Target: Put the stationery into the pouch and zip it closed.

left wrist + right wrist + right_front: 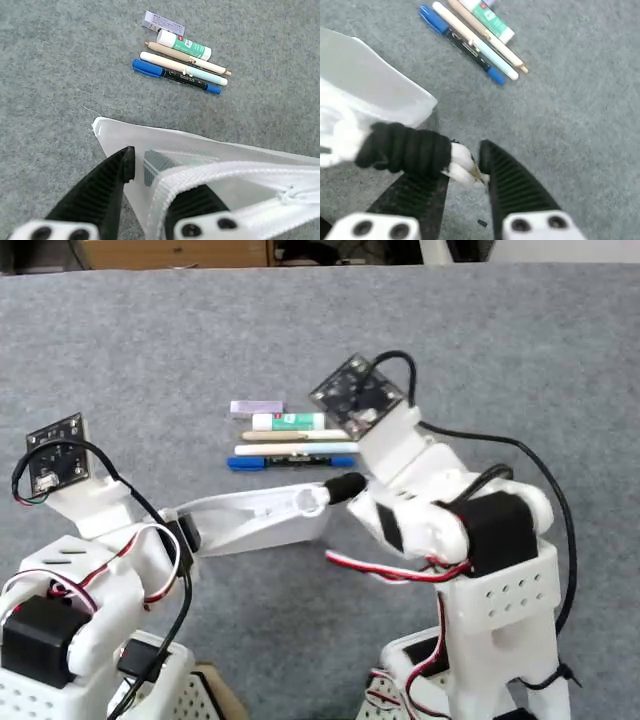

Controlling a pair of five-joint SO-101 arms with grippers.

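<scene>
The left gripper (152,177) is clamped on one end of the white mesh pouch (255,522), which lies on the grey table (500,350) between the arms. The right gripper (466,167) pinches the white tip of the fuzzy black zipper pull (402,147) at the pouch's other end. Near the pouch, apart from it, the stationery lies in a row: eraser (257,407), glue stick (288,421), beige pen (295,435), pale pen (295,449), blue marker (288,462).

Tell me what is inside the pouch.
Through the pouch wall a grey ribbed shape shows; I cannot tell what it is. The rest is hidden by its fabric. The pens and glue stick lie outside on the table.
</scene>
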